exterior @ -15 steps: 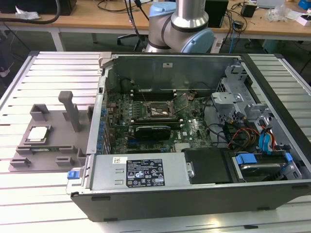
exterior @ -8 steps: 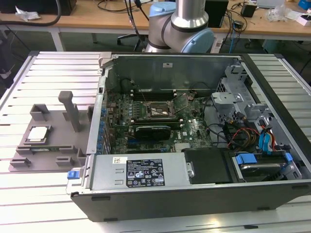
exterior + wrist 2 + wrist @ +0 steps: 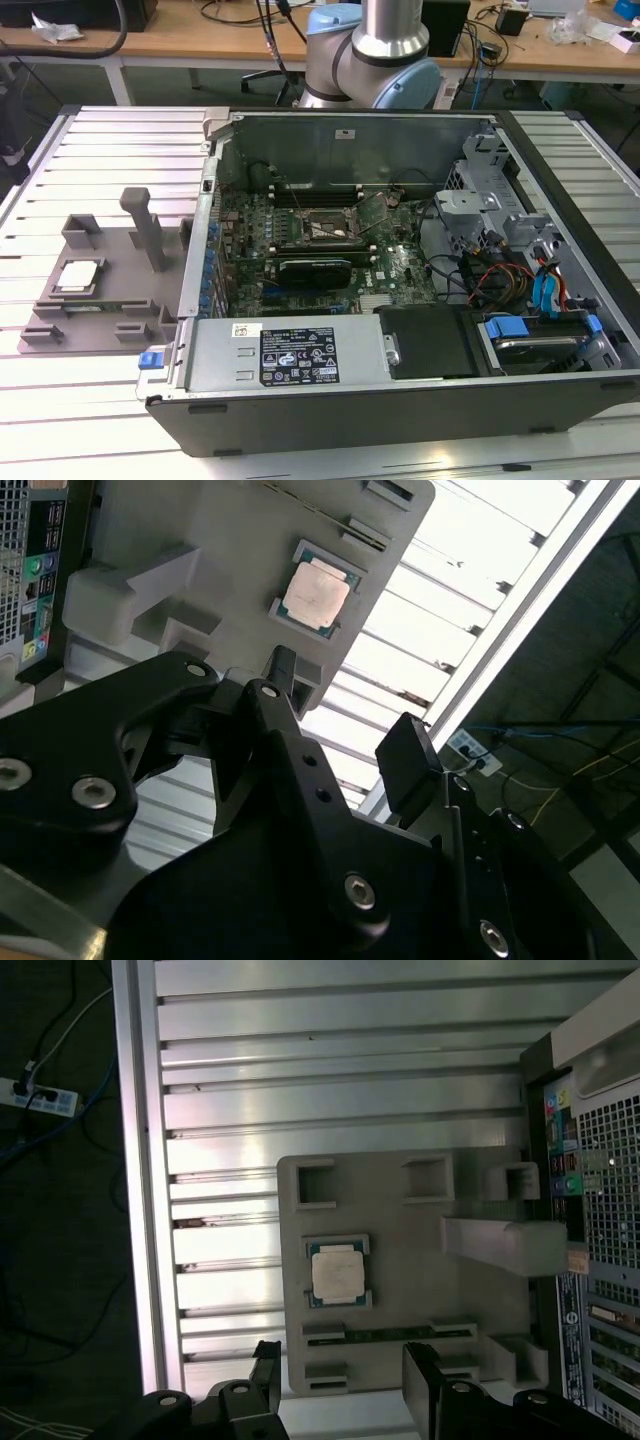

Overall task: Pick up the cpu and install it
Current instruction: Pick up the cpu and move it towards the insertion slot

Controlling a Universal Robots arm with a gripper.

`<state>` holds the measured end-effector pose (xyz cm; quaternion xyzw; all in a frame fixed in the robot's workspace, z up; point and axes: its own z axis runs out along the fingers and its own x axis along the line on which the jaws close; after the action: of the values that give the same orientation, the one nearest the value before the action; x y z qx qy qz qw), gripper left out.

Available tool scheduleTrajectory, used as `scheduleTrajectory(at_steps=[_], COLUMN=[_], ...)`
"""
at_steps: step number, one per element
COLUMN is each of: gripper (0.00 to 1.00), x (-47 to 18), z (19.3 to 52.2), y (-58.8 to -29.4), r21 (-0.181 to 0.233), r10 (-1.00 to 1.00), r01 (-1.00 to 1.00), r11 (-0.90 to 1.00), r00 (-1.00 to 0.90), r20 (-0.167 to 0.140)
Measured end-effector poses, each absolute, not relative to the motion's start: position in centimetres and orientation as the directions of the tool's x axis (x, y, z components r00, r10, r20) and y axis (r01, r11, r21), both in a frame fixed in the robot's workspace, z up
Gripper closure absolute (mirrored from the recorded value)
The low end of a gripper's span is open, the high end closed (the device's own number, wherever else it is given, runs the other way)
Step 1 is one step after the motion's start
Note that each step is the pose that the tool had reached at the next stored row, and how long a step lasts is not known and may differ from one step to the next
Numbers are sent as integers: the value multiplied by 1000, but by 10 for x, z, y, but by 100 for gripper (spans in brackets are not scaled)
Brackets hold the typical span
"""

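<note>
- Plainly, at the exterior view's left, the cpu (image 3: 78, 275) still lay flat in its square pocket on the grey tray (image 3: 100, 320). The tray sat on the slatted metal table (image 3: 100, 150) beside the open computer case (image 3: 400, 400).
- Nothing touched the chip. Its silvery top showed whole in both wrist views (image 3: 336, 1272), so I judged the pick-up not yet done.
- Further toward the middle of the exterior view, the black socket frame (image 3: 318, 228) on the motherboard held no chip that I could make out. The install, by that reading, was also still to do, and the task stood at its very start.
- Behind the case, the arm (image 3: 385, 40) stood at the far edge of the table, its links rising out of the top of the exterior view.
- The gripper (image 3: 342, 1380) hung over the tray's edge, looking down on it from well apart.
- Its two black fingers (image 3: 265, 1360) were partly open with nothing between them. In the second wrist view the gripper (image 3: 345, 715) showed the same bare gap, with the chip (image 3: 316, 593) lying beyond the tips.
</note>
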<state>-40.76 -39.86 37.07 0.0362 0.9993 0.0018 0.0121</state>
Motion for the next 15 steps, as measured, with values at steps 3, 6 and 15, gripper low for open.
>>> scheduleTrajectory(at_steps=[3, 6, 15], gripper=[40, 40, 40], x=[-408, -408, -408], z=[369, 368, 362], y=[-399, -399, -399], r21=[4, 4, 4], r10=[72, 72, 72], r01=[72, 72, 72], r11=[997, 997, 997], r00=[-997, -997, -997], r20=[-24, -24, -24])
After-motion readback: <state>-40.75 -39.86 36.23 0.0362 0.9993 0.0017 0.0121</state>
